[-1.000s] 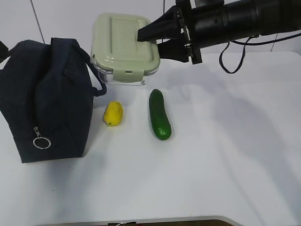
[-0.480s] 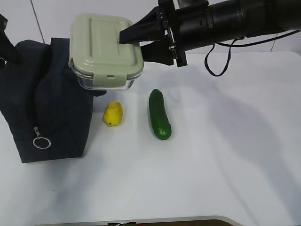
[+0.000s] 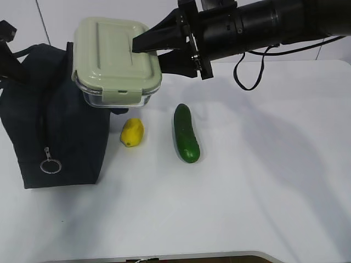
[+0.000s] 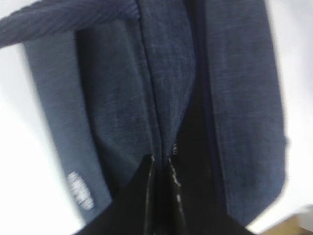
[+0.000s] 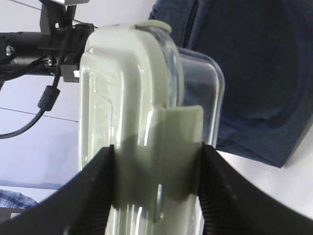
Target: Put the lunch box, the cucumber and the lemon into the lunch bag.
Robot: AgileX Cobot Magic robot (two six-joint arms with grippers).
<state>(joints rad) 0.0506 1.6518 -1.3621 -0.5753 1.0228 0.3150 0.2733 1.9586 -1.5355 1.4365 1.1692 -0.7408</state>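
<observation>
White table (image 3: 274, 181), right claw (image 3: 143, 48) gripping lunch box (image 3: 115, 60) above lunch bag (image 3: 60, 137)

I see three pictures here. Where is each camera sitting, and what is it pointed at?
Exterior view: in front of the table, looking down at a slant on the lemon, cucumber and right gripper carrying the lunch box.
Left wrist view: on the left arm, looking down at the lunch bag; the left gripper pinches its fabric.
Right wrist view: on the right arm, looking along its fingers clamping the lunch box.
Shared: all three show the bag.
</observation>
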